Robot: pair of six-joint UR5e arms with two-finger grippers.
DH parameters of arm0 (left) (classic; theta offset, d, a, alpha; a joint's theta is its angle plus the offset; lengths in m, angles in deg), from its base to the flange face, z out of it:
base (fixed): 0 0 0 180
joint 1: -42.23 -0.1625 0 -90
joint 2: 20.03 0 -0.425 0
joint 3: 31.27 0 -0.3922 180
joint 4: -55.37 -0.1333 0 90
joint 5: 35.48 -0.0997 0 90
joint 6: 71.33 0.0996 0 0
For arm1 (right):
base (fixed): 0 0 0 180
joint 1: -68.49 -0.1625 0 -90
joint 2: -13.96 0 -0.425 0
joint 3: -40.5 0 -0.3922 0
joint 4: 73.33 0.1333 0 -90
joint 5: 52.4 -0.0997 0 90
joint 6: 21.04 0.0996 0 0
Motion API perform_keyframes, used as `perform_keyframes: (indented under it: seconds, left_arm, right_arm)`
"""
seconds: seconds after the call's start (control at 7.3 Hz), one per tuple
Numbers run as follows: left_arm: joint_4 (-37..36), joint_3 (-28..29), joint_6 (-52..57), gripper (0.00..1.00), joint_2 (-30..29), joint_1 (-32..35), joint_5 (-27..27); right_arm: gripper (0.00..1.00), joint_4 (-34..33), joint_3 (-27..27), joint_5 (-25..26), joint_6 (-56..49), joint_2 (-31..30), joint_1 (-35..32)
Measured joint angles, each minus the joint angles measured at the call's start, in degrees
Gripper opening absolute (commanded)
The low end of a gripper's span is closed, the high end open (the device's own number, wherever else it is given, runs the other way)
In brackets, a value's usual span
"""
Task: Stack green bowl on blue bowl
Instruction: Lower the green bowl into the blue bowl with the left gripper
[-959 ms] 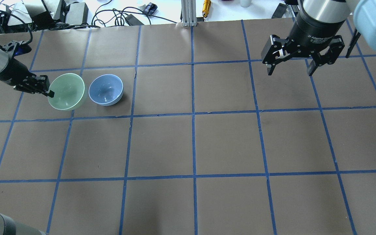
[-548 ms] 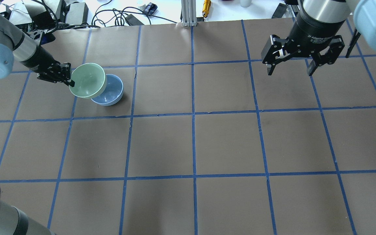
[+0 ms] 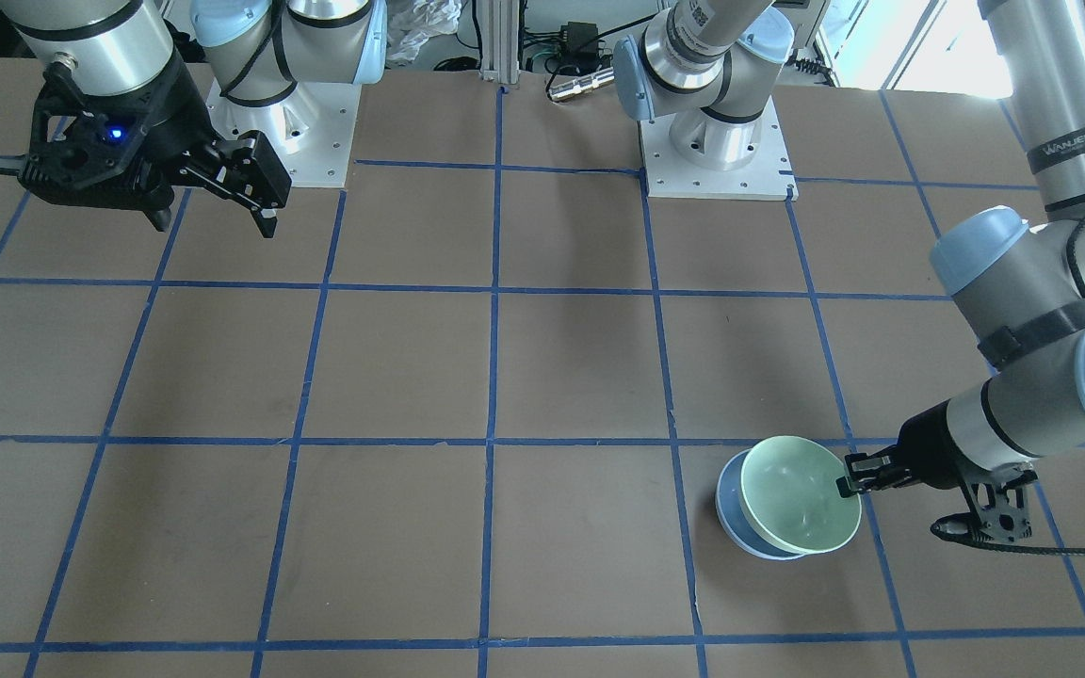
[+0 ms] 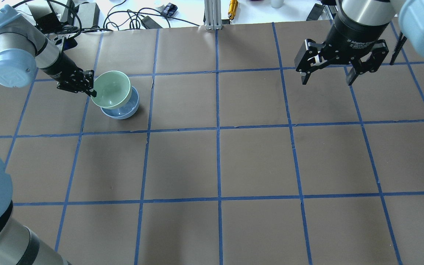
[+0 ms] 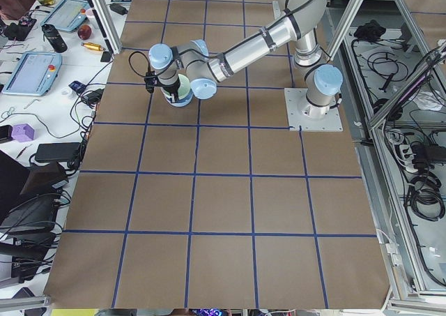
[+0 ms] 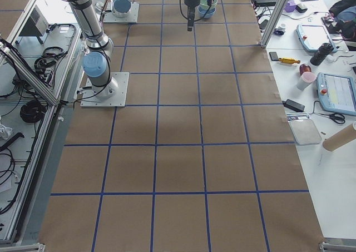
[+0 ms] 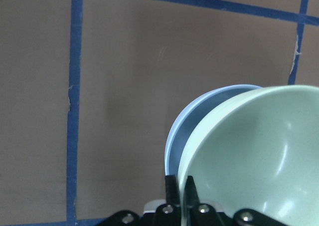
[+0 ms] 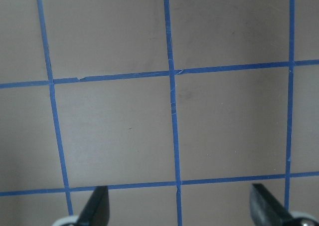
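The green bowl is pinched at its rim by the left gripper. In the left wrist-mounted view the gripper is seen with one finger outside the bowl's wall and the other inside, closed on the thin edge. The bowl is held tilted, over the blue bowl and offset toward the gripper. The blue bowl stands on the table in its far-left part. Whether the two bowls touch cannot be told.

In the overhead view only a near crescent of the blue bowl is left uncovered. In the front-facing view the crescent appears on the side away from the left gripper, beside the green bowl. In the wrist view a strip of the blue bowl's inner wall is shown.

The right gripper is held above the far-right part of the table, jaws spread wide and empty, well apart from the bowls. Between its fingertips only brown paper and blue tape lines are shown.

Cables and black power bricks and an aluminium post lie beyond the table's far edge.
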Motion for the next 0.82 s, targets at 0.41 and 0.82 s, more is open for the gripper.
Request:
perform_keyframes:
  seconds: [0.41, 0.82]
  left_arm:
    - [-0.05, 0.01, -0.54, 0.11, -0.68, 0.28, -1.09]
    - [-0.07, -0.38, -0.77, 0.31, -0.99, 0.83, -1.19]
  right_arm:
    - [1.0, 0.02, 0.02, 0.0, 0.0, 0.0, 0.0]
    - [1.0, -0.03, 0.02, 0.0, 0.0, 0.0, 0.0]
